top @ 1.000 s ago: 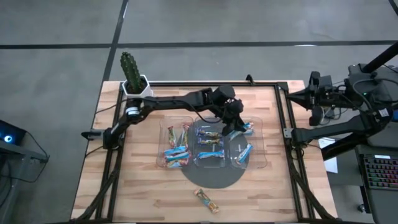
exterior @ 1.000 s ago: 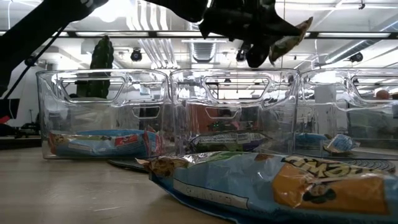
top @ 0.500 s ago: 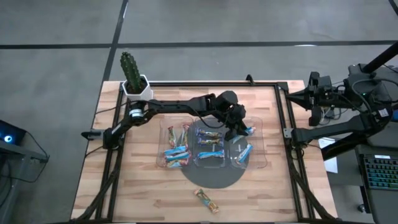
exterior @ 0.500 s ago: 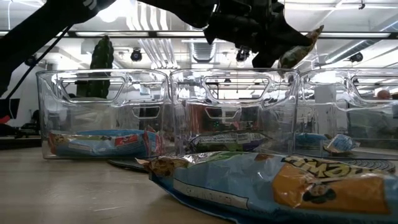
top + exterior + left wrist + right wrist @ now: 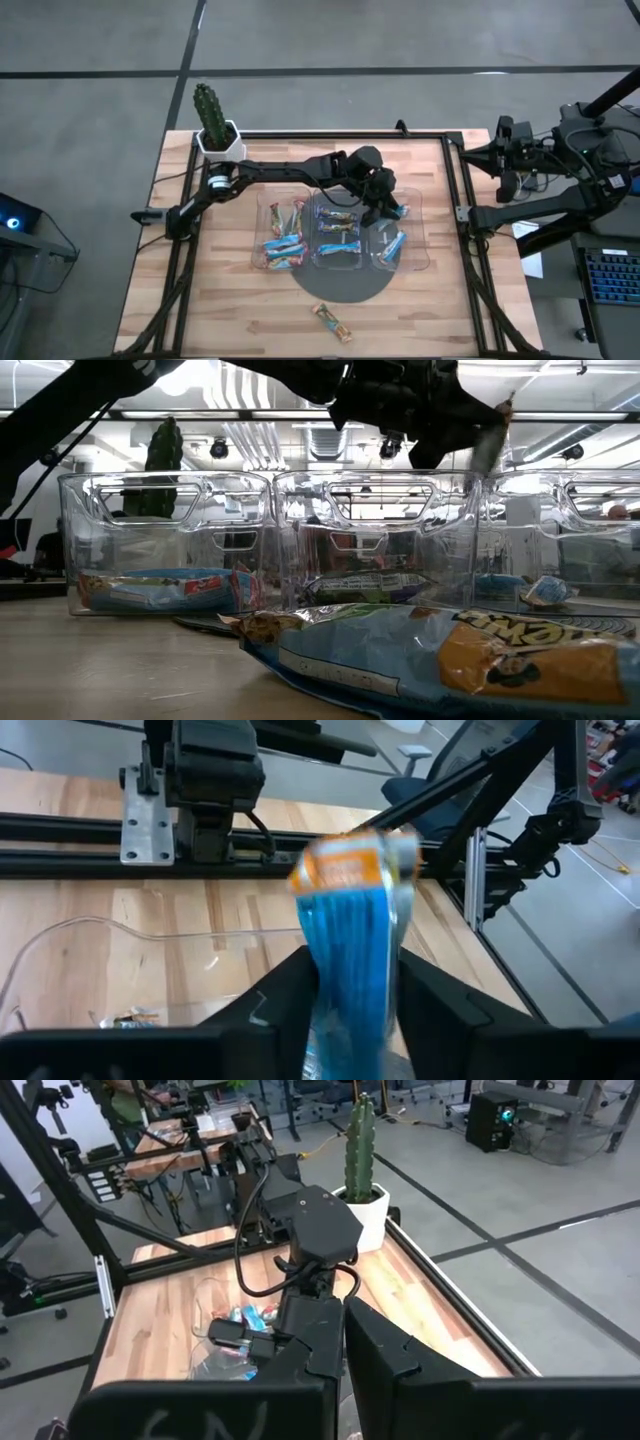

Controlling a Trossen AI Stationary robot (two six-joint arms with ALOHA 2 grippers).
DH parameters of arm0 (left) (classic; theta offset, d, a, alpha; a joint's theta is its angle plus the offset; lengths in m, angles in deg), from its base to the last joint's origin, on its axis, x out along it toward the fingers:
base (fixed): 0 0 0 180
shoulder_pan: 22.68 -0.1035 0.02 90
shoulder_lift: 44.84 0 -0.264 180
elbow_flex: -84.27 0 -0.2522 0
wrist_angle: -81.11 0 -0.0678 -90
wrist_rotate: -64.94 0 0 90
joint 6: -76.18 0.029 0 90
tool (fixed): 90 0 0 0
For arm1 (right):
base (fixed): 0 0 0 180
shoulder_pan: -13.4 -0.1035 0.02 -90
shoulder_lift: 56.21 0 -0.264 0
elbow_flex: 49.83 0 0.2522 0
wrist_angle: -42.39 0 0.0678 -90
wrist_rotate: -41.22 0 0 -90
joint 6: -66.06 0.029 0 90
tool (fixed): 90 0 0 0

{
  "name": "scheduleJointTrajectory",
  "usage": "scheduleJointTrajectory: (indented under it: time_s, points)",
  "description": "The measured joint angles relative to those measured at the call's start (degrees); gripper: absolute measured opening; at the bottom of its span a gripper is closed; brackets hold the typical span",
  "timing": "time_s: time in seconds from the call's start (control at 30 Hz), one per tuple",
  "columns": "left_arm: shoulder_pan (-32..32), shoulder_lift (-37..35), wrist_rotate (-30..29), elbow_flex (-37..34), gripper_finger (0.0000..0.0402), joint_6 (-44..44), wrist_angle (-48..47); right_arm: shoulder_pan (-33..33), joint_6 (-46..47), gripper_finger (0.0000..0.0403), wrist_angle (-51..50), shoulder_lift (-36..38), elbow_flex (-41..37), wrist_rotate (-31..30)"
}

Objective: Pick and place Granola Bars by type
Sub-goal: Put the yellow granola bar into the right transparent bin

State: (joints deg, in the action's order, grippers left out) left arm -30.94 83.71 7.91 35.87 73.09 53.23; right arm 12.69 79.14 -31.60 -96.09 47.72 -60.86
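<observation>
My left gripper [image 5: 385, 208] hangs over the right compartment of the clear tray [image 5: 425, 235] and is opening to let go of a blue granola bar [image 5: 350, 920] with an orange end. In the low view the bar [image 5: 490, 445] stands nearly upright above the tray's rim. More bars lie in the tray: red-and-multicoloured ones [image 5: 283, 240] on the left, brownish-green ones [image 5: 338, 235] in the middle, blue ones [image 5: 392, 245] on the right. One brownish bar [image 5: 332, 322] lies flat on the table near its near edge. My right gripper [image 5: 342, 1380] is shut, parked off the table's right side. My left gripper is releasing the bar's blue body [image 5: 350, 985] from between its two fingers [image 5: 285, 995], which come down from above at a slant. The orange end [image 5: 350, 870] sticks out past the fingertips. The bar is lifted clear, over the tray's right compartment.
A dark round mat [image 5: 340, 288] lies under the tray's near side. A cactus in a white pot [image 5: 212, 125] stands at the far left corner. A black frame [image 5: 455, 200] runs around the table. Bare wood shows on the tray's near left and right.
My left gripper has shifted a little toward the table's near edge, still over the tray's right compartment, and is now letting go of the blue bar. In the low view the bar has swung from slanted to nearly upright.
</observation>
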Motion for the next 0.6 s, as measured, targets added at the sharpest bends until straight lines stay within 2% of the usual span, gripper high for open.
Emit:
scheduleJointTrajectory:
  time_s: [0.23, 0.6]
  points:
    - [0.0, 0.0, -1.1, 0.0, 0.0173, -1.5, -0.5, 0.0, -0.1, 0.0009, 0.0, 0.0, 0.0, 0.0]
    - [-0.2, -0.3, -2.1, 0.1, 0.0177, -1.4, -2.8, 0.0, 0.0, 0.0009, 0.0, 0.0, 0.0, 0.0]
